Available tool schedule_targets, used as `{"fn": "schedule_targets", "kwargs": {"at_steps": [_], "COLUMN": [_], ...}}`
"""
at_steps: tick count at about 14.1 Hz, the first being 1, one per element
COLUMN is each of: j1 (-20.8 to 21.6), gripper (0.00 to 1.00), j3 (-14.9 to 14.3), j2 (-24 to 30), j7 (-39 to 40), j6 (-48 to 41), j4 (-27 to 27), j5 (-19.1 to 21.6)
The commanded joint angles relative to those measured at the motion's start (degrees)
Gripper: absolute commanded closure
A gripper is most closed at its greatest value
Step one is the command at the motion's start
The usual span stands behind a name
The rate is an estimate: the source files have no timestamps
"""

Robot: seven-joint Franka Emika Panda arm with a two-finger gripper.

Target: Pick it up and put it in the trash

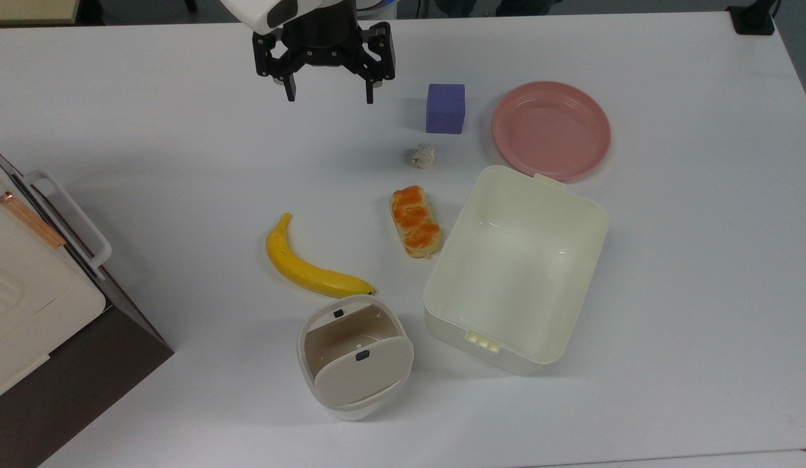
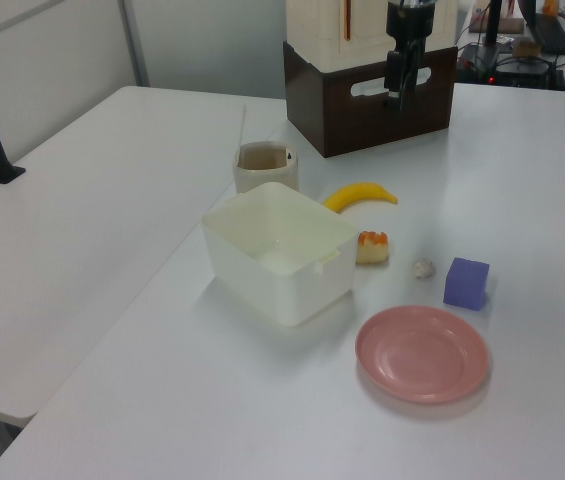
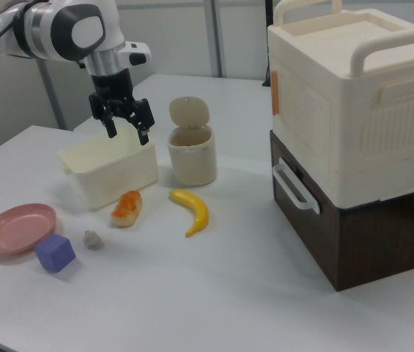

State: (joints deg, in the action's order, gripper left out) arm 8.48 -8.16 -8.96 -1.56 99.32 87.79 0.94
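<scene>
the gripper (image 1: pixel 327 99) hangs above the table (image 1: pixel 182 162), pointing straight down with its jaws wide apart and empty. the paper wad (image 1: pixel 423 155) lies well apart from it, between the purple cube (image 1: pixel 445 108) and the bread roll (image 1: pixel 415 221). the bin (image 1: pixel 354 355) stands beside the banana (image 1: pixel 309 261), lid tipped open.

In the top view, a purple cube (image 1: pixel 445 108) sits just right of the gripper (image 1: pixel 329 97), with a round pink plate (image 1: pixel 551 130) farther right. Well below the gripper lie an orange-glazed bread roll (image 1: pixel 415 221), a yellow banana (image 1: pixel 309 262) and a large rectangular cream tub (image 1: pixel 513 273).

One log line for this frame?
phase: pre-grasp | pincer: open, empty, raised | wad: on table by cube | bin: lid tilted
</scene>
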Motion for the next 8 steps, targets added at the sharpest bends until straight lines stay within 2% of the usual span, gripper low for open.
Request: {"fn": "schedule_targets", "kwargs": {"at_steps": [1, 8], "j1": [0.1, 0.0], "gripper": [0.00, 0.00], "j3": [-0.4, -0.5], "j2": [1.6, 1.9], "j7": [-1.2, -1.2], "j6": [-1.3, -2.6], "j4": [1.1, 1.0], "j5": [-1.1, -1.1]}}
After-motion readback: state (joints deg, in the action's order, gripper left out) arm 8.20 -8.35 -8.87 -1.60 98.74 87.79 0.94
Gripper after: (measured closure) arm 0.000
